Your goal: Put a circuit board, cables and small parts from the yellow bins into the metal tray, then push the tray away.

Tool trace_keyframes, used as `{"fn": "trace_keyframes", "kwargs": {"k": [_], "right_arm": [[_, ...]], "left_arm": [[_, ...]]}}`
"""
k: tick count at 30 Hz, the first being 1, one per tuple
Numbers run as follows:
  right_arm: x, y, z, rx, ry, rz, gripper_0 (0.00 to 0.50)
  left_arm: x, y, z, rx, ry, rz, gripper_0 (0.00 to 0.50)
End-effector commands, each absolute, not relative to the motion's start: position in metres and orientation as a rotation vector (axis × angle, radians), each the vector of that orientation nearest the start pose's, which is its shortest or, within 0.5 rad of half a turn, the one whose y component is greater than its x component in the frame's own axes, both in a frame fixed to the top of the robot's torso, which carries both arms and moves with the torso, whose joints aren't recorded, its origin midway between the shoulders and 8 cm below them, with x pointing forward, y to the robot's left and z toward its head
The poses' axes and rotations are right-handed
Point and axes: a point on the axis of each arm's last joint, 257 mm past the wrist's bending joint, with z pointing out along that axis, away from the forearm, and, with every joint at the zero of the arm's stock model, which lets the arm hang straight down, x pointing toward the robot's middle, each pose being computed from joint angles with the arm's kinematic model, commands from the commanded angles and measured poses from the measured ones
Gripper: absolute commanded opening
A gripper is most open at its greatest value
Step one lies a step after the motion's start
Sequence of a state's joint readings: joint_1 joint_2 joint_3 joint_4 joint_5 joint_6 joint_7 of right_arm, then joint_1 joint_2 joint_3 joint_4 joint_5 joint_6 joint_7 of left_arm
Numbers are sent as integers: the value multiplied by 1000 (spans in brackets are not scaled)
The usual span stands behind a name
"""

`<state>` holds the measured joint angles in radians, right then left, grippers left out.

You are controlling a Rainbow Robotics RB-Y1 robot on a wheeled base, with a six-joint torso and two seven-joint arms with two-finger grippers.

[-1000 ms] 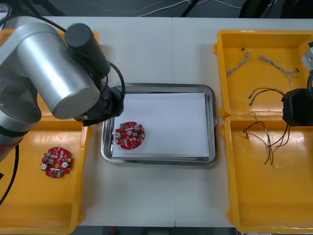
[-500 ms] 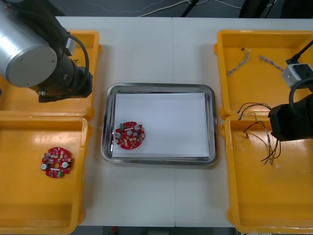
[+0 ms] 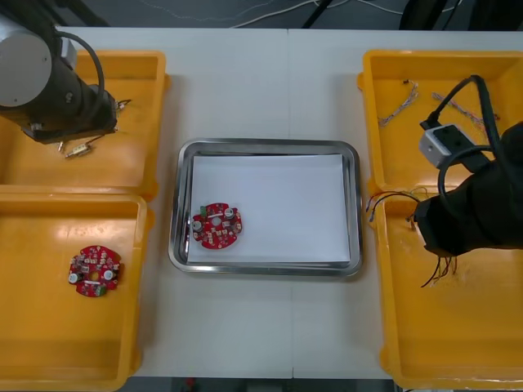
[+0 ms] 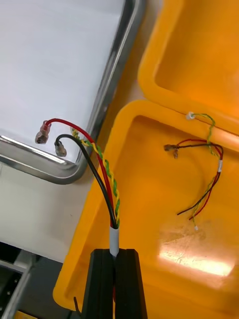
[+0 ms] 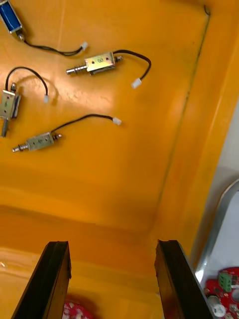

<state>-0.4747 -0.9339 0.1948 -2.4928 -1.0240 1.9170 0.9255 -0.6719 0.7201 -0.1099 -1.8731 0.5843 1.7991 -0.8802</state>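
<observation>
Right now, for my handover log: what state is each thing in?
Left gripper: open, above far left bin.
Right gripper: shut on red and yellow cable.
Metal tray: white inside, holds one circuit board.
Second circuit board: lying in near left bin.
Small metal parts: lying loose in far left bin.

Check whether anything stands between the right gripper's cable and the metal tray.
Nothing visible. The right gripper holds the cable above the near right bin's wall, its ends near the metal tray's rim. The left gripper hovers open over the far left bin.
</observation>
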Motion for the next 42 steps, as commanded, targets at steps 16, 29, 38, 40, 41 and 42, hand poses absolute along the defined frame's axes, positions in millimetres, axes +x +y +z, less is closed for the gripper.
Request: {"fn": "trace_keyframes", "kwargs": {"k": [16,29,38,40,41,42], "right_arm": [[369,-165,-137,-1315,2341,-184,0],[394,-108,-156,-1670,2131,-241,0],[406,-71,-176,-1743,2080,-240,0],[407,-64,-184,-1759,2072,-240,0],[407,-62,-186,-1766,2070,-240,0],[409,-59,-189,-1771,2064,-246,0]], "left_arm": [[542,383,-94,-282,2389,114,500],[543,416,-97,-317,2382,78,500],[542,421,-108,-307,2375,81,500],[542,420,-108,-303,2377,83,500],[542,421,-108,-304,2377,83,500],[542,421,-108,-301,2376,83,500]]}}
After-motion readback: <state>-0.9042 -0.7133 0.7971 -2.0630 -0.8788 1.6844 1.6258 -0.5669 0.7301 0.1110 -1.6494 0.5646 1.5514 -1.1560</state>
